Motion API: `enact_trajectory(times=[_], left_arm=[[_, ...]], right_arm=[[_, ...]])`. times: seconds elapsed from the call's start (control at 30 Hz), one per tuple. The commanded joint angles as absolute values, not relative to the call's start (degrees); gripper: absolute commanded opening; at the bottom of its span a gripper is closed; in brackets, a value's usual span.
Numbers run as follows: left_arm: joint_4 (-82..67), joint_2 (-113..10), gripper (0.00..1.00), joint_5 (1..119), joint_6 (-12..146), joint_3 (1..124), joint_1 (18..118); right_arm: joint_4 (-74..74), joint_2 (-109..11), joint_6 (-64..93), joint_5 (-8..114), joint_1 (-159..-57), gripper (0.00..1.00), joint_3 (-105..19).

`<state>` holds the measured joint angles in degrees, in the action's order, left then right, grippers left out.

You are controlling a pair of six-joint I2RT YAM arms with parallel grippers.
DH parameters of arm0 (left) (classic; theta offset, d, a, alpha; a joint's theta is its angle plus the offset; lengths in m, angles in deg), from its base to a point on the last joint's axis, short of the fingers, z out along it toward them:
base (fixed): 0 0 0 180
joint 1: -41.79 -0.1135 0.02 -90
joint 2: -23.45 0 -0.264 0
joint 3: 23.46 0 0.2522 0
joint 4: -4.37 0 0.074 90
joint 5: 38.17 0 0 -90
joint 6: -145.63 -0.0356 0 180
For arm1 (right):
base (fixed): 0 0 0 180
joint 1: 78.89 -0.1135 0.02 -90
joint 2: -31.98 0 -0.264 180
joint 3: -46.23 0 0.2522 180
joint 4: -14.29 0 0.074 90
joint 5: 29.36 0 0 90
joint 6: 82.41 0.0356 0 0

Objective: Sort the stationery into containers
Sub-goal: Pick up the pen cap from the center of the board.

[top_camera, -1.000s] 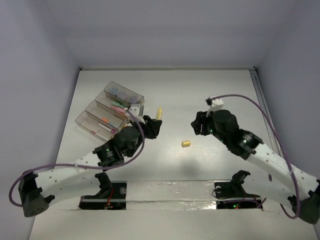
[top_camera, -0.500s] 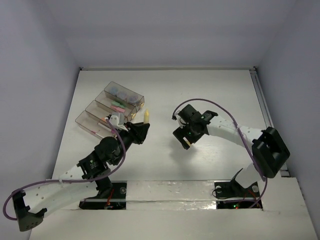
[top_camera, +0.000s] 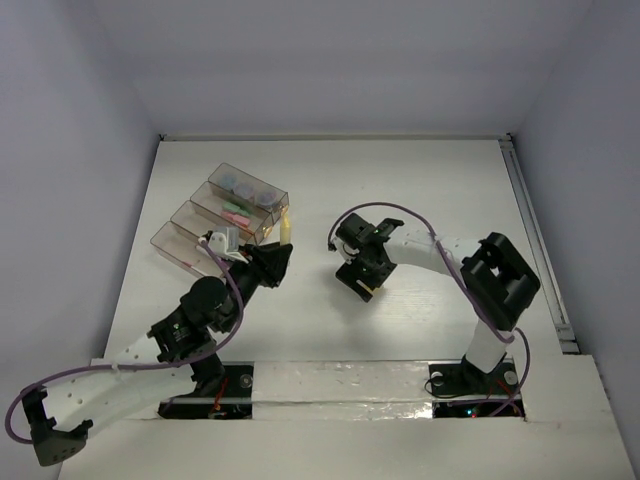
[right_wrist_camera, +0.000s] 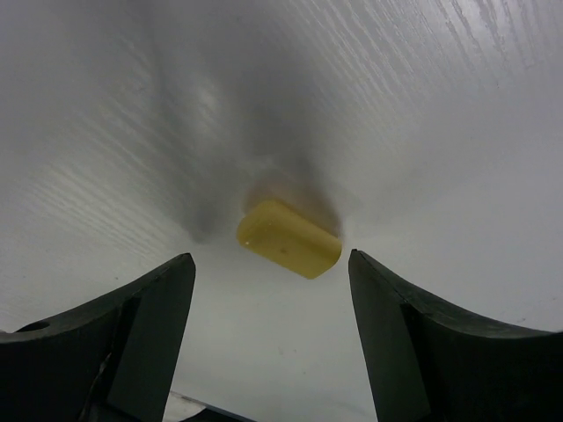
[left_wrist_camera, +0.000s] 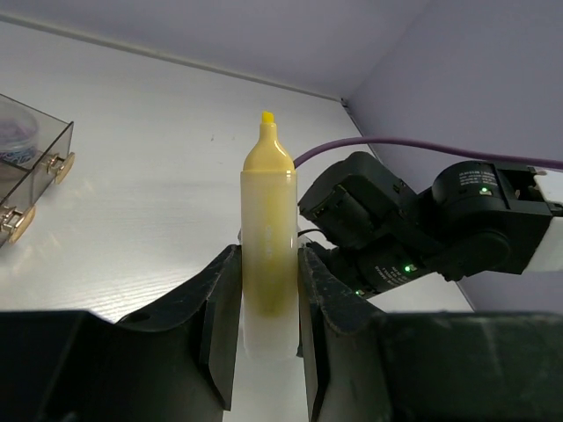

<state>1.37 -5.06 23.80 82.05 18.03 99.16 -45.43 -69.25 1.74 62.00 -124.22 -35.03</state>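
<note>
Left claw (left_wrist_camera: 267,261) grips an uncapped yellow highlighter (left_wrist_camera: 266,193) by its barrel, near the containers (top_camera: 180,232). Right claw (right_wrist_camera: 268,262), wide open, hovers over the yellow cap (right_wrist_camera: 288,237) lying on the surface (top_camera: 420,190); best lowered centred, then closed across the cap's narrow sides.

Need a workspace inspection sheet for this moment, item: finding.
Surface: table, white, faint grain.
Job's things: four clear containers in a row at left, with items inside; yellow highlighter uncapped, tip up; yellow cap lying loose on the table.
Clutter: nothing seen.
Grippers: left gripper shut on the highlighter, next to the containers; right gripper open, fingers either side of the cap, not touching it.
Cables: purple cables, one looped along each arm, off the items.
Surroundings: plain walls on three sides.
</note>
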Motion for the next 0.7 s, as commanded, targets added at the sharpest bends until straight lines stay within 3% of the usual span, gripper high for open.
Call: enact_trajectory(times=[0.0, 0.67], left_arm=[[2.4, -3.5, 0.00, 21.9, 81.0, 19.7, 99.0], [1.9, -5.8, 0.00, 21.1, 80.6, 20.6, 99.0]], right_arm=[[-45.7, -70.4, -0.2, 63.9, -124.5, 0.76, -38.2], [-42.4, -72.8, -2.6, 65.8, -124.5, 0.62, -38.3]])
